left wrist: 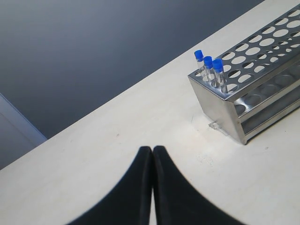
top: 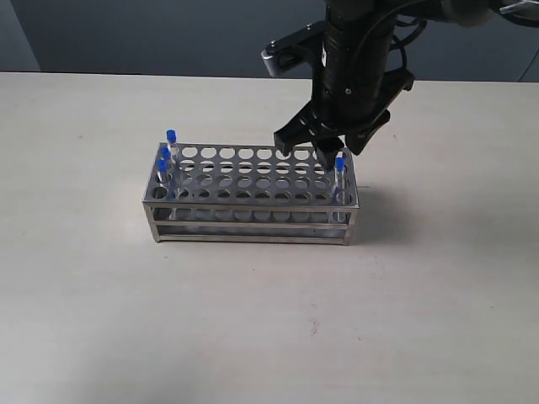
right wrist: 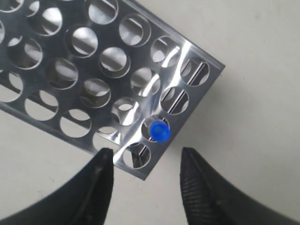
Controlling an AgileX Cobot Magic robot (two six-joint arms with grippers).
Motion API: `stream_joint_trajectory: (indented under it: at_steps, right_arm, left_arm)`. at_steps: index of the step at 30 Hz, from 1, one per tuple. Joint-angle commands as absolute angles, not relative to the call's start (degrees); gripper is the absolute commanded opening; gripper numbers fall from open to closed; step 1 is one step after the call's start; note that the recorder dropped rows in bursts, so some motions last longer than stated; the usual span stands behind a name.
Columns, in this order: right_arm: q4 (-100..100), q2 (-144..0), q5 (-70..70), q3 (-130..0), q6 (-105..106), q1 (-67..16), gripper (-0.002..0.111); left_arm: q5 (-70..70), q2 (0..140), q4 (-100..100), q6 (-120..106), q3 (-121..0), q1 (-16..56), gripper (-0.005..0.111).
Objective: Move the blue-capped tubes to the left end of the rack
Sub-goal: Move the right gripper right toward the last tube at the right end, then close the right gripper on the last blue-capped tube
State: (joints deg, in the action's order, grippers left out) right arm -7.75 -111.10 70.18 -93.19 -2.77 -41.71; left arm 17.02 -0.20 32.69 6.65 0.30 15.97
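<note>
The silvery rack [top: 253,224] stands mid-table. Three blue-capped tubes [top: 166,151] stand close together at its left end, and a fourth tube [top: 339,164] stands alone at its right end. My right gripper [top: 324,150] hovers open just above that right end. In the right wrist view the lone tube's blue cap [right wrist: 159,130] shows slightly ahead of the gap between the open gripper's [right wrist: 144,157] fingers, near the rack's [right wrist: 185,49] corner. My left gripper [left wrist: 153,149] is shut on nothing over bare table, short of the rack's end wall [left wrist: 220,110] and the three tubes [left wrist: 208,61].
The pale tabletop [top: 269,337] surrounds the rack on all sides. A dark wall [top: 168,34] runs behind the table's far edge. The right arm's black body [top: 358,59] rises above the rack's right end.
</note>
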Motion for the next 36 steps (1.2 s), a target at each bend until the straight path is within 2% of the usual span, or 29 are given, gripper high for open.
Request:
stream_joint_trajectory:
  at_steps: [1, 7, 11, 15, 22, 27, 29, 31, 36]
  right_arm:
    - [-8.3, -110.6, 70.0, -92.1, -3.1, -40.6, 0.045]
    - [-8.1, -110.9, 68.7, -91.2, -3.1, -40.0, 0.042]
    - [-6.9, -111.6, 68.0, -90.3, -3.1, -40.0, 0.025]
    - [-6.9, -112.1, 65.4, -90.1, -3.1, -40.0, 0.015]
    - [-5.8, -112.3, 64.6, -90.1, -3.1, -40.0, 0.018]
    - [-5.8, -112.4, 63.9, -90.1, -3.1, -40.0, 0.043]
    - [-6.2, -112.4, 63.3, -90.1, -3.2, -40.0, 0.048]
    - [-6.2, -112.5, 62.7, -90.1, -3.2, -40.0, 0.045]
    - [-7.1, -113.9, 62.0, -90.1, -3.2, -40.0, 0.025]
  left_arm:
    - [16.6, 0.0, 32.0, 6.9, 0.0, 16.2, 0.001]
    - [16.6, 0.0, 32.0, 6.9, 0.0, 16.2, 0.001]
    - [16.6, 0.0, 32.0, 6.9, 0.0, 16.2, 0.001]
    - [16.6, 0.0, 32.0, 6.9, 0.0, 16.2, 0.001]
    - [16.6, 0.0, 32.0, 6.9, 0.0, 16.2, 0.001]
    - [16.8, 0.0, 31.8, 6.9, 0.0, 16.2, 0.001]
    - [16.8, 0.0, 31.8, 6.9, 0.0, 16.2, 0.001]
    - [16.8, 0.0, 31.8, 6.9, 0.0, 16.2, 0.001]
    - [16.8, 0.0, 31.8, 6.9, 0.0, 16.2, 0.001]
